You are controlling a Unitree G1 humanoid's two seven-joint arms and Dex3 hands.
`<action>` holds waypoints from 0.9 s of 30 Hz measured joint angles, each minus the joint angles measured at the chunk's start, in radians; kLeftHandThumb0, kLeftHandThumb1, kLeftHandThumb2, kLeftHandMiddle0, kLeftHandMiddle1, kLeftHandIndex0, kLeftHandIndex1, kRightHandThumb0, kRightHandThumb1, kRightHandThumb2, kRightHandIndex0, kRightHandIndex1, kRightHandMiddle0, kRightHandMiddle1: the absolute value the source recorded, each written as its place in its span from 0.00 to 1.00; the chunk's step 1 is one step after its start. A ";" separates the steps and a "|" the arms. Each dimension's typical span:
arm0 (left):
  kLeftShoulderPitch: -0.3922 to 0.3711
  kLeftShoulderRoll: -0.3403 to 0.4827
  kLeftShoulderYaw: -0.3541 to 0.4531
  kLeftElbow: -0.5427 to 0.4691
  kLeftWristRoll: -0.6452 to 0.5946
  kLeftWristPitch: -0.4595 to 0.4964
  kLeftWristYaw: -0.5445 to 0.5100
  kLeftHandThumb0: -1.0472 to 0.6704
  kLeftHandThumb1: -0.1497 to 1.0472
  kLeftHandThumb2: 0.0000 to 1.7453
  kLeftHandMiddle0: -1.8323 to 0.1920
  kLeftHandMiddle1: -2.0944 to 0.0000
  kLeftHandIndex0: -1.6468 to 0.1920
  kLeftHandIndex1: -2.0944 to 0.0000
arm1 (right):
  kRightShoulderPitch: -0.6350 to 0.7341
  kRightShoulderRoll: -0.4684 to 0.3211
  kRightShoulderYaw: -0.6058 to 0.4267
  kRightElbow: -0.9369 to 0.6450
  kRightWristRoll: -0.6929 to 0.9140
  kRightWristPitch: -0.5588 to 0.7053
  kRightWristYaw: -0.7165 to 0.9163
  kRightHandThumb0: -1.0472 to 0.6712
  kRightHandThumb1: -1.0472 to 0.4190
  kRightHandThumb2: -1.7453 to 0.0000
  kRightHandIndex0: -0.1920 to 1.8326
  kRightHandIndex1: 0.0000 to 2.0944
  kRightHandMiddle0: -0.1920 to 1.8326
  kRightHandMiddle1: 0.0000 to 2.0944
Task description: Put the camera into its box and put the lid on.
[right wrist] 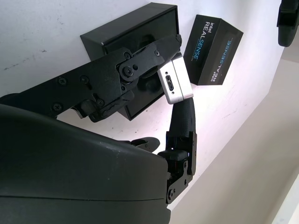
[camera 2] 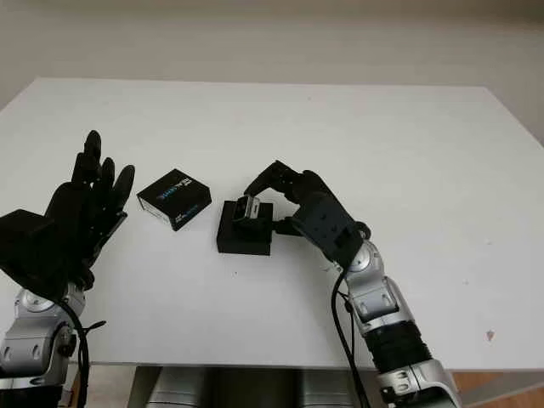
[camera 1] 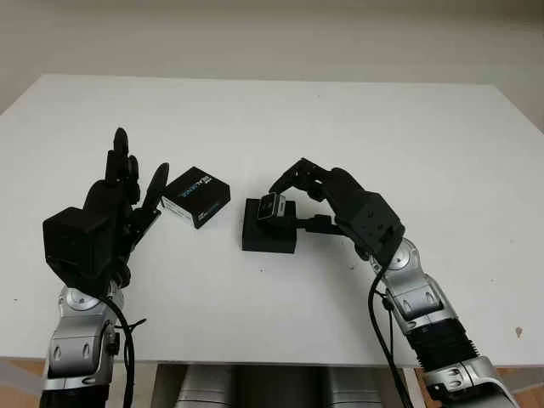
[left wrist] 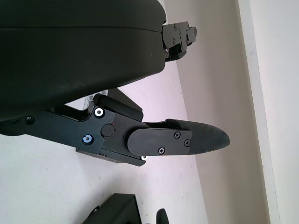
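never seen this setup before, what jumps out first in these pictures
The right hand stands out first: near the table's middle, it pinches a small silver camera just above the open black box. Beside the box, toward the robot's left, lies the lid printed with RealSense lettering. The left hand is open, raised next to that lid.

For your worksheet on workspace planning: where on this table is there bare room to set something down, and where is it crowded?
Bare: the table beyond the lid and box, and its right side. Crowded: the middle, from the open left hand to the right hand holding the camera.
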 measured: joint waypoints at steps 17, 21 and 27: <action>0.000 -0.002 0.000 0.000 -0.009 0.000 -0.002 0.21 1.00 0.22 0.97 0.97 0.98 0.98 | -0.005 0.005 0.001 0.011 0.018 0.013 0.038 0.37 0.10 0.97 0.28 0.01 0.28 0.78; 0.000 -0.002 0.000 0.000 -0.002 0.005 0.002 0.21 1.00 0.22 0.96 0.97 0.98 0.97 | -0.005 0.006 0.001 0.006 0.023 0.018 0.046 0.36 0.10 0.97 0.28 0.01 0.28 0.78; 0.000 -0.003 0.000 0.000 0.000 0.006 0.004 0.20 1.00 0.21 0.96 0.97 0.98 0.97 | -0.007 0.009 0.001 0.006 0.038 0.027 0.062 0.36 0.09 0.97 0.28 0.01 0.28 0.77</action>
